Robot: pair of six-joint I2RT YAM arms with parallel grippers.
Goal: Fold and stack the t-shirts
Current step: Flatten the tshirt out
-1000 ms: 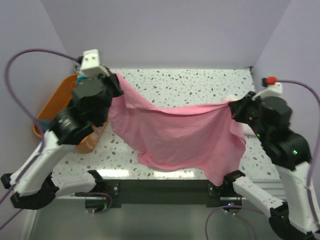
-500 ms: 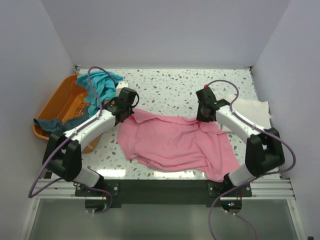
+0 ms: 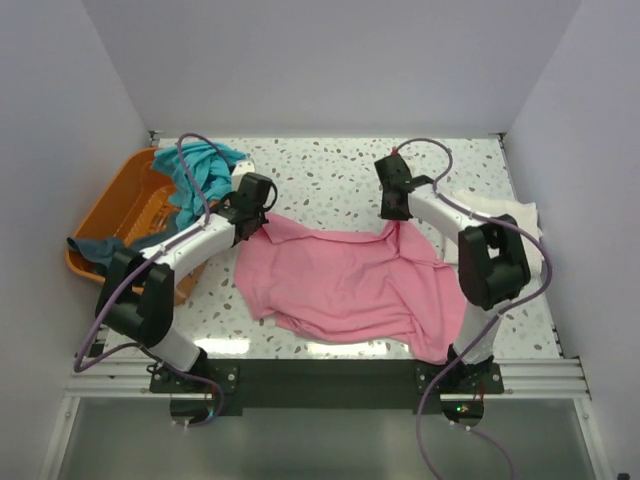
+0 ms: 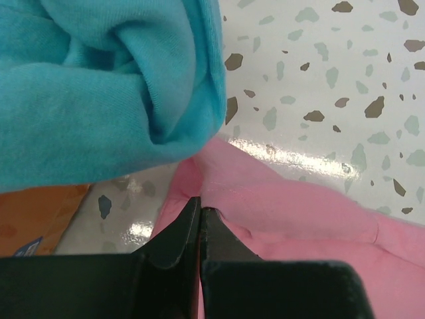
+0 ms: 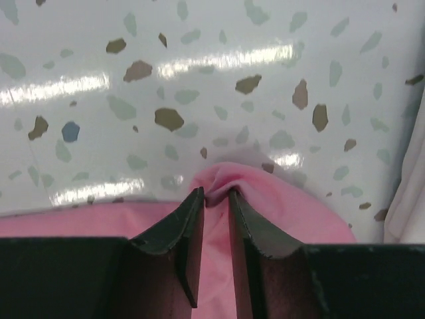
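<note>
The pink t-shirt (image 3: 350,285) lies spread and wrinkled on the speckled table. My left gripper (image 3: 264,226) is shut on its far left corner, and the left wrist view shows the jaws pinched together on the pink edge (image 4: 200,209). My right gripper (image 3: 397,220) is opening around a bunched fold at the far right corner, seen in the right wrist view (image 5: 216,196). The teal t-shirt (image 3: 205,165) hangs over the basket beside my left gripper and fills the upper left of the left wrist view (image 4: 99,80). The cream-white t-shirt (image 3: 500,215) lies at the right. The dark slate-blue t-shirt (image 3: 95,248) drapes over the basket rim.
The orange plastic basket (image 3: 110,215) stands at the table's left edge. The cream-white cloth shows at the right edge of the right wrist view (image 5: 408,193), close to my right gripper. Purple walls close in the back and both sides.
Both grippers came down from holding the pink t-shirt high and laid it on the table. Since then my right gripper has moved back and left with its corner; the left has barely moved.
</note>
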